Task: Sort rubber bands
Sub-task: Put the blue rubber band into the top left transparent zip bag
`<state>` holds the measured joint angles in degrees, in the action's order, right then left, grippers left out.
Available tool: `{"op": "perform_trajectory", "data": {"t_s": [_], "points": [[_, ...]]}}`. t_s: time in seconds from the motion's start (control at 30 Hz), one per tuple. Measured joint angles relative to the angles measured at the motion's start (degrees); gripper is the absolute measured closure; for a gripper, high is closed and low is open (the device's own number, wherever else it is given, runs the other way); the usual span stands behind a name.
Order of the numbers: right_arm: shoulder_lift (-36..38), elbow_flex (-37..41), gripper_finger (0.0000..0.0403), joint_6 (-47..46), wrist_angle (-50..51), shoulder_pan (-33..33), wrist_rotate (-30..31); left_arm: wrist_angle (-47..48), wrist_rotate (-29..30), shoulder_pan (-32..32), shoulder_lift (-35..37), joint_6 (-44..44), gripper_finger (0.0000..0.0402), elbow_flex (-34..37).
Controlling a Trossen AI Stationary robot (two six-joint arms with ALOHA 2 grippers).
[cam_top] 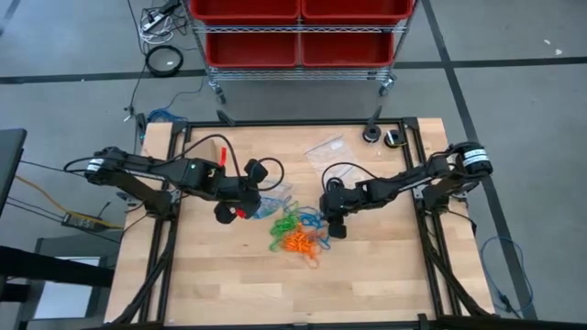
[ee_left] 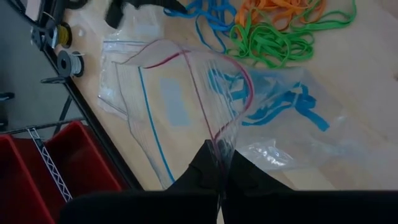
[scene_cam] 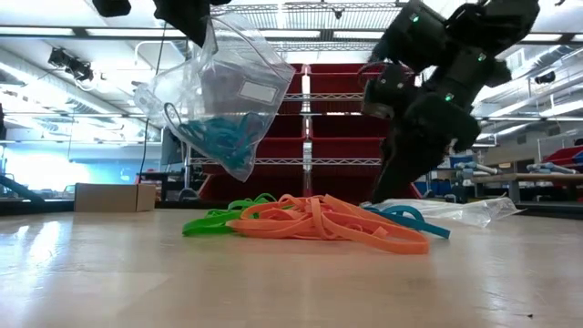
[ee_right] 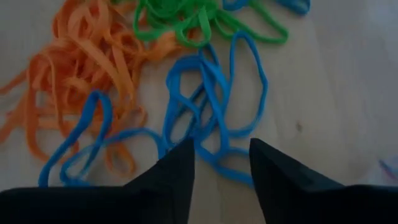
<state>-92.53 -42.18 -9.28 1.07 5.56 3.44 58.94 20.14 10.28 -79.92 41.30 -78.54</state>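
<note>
Take the pile of rubber bands (cam_top: 297, 235) at the table's middle as your reference; orange (ee_right: 81, 74), green (ee_right: 186, 22) and blue (ee_right: 211, 106) loops lie tangled there. Your left gripper (ee_left: 219, 180) hangs just left of the pile, fingers pressed together on the rim of a clear zip bag (scene_cam: 223, 96) lifted off the table, with blue bands inside. Your right gripper (ee_right: 221, 163) sits low at the pile's right edge, fingers spread over the blue loops, gripping nothing.
</note>
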Motion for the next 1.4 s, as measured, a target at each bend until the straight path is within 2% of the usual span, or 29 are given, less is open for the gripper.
{"op": "perform_trajectory", "data": {"t_s": [0.2, 0.4, 0.67, 0.77, 0.87, 0.93, 1.03, 1.2, 1.3, 1.4], "points": [[-3.91, 0.11, 0.0304, 0.00, -2.29, -0.31, -1.09, -0.56, -0.15, 0.00, -0.02, -0.02, 0.0400, 0.02], [-0.70, 0.09, 0.0393, 3.89, -2.75, -0.31, 3.08, -0.42, -0.26, 0.00, -0.02, -0.02, 0.0400, 0.02], [11.55, -0.33, 0.0402, 5.11, 0.39, -0.31, 6.92, -0.46, -0.26, 0.00, -0.02, 0.00, 0.0400, 0.02], [15.19, -1.13, 0.0402, 3.96, 2.59, -1.16, 5.18, -0.74, -0.34, -0.01, -0.02, 0.04, 0.0400, 0.02], [15.04, -1.09, 0.0392, 3.18, 4.86, -2.01, 3.92, -0.85, -0.37, -0.07, -0.02, 0.24, 0.0400, 0.02], [12.75, -1.09, 0.0371, 2.27, 4.46, -2.19, 2.64, -0.86, -0.42, -0.07, -0.02, 0.22, 0.0400, 0.02], [6.76, -1.07, 0.0326, 1.33, 1.32, -2.25, 0.29, -0.93, -0.48, -0.07, -0.02, 0.07, 0.0400, 0.02], [-2.28, -0.96, 0.0265, 0.43, -2.09, -2.65, -0.18, -0.84, -0.62, -0.07, -0.02, -0.76, 0.0400, 0.02], [-5.37, -0.96, 0.0252, 0.29, -4.68, -2.98, -0.20, -0.86, -0.95, -0.07, -0.02, -0.90, 0.0400, 0.02], [-6.71, -0.96, 0.0262, 0.92, -8.38, -3.04, -0.20, -0.85, -0.96, -0.07, -0.02, -0.90, 0.0400, 0.02]]}}
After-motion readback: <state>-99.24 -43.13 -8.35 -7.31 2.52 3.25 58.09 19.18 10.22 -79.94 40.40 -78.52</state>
